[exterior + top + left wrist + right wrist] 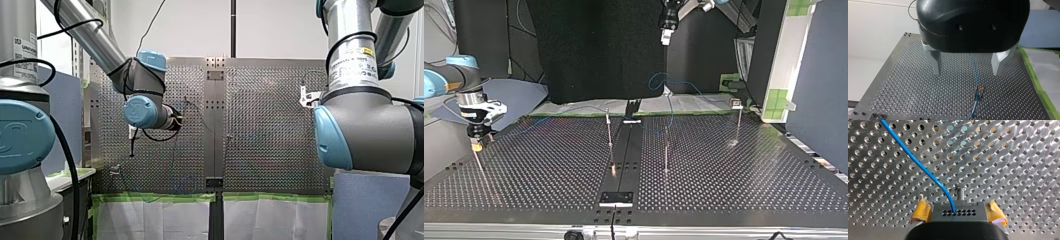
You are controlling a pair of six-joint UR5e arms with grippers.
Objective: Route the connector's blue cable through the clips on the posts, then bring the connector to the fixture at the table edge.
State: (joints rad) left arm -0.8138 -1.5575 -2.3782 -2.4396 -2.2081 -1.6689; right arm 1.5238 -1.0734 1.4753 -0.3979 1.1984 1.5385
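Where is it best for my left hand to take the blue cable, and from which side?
Take the straight stretch of the blue cable short of the post. Come straight ahead: it runs between the left hand's open fingers.

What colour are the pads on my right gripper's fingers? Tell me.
Yellow pads, clearest in the right wrist view, either side of the connector.
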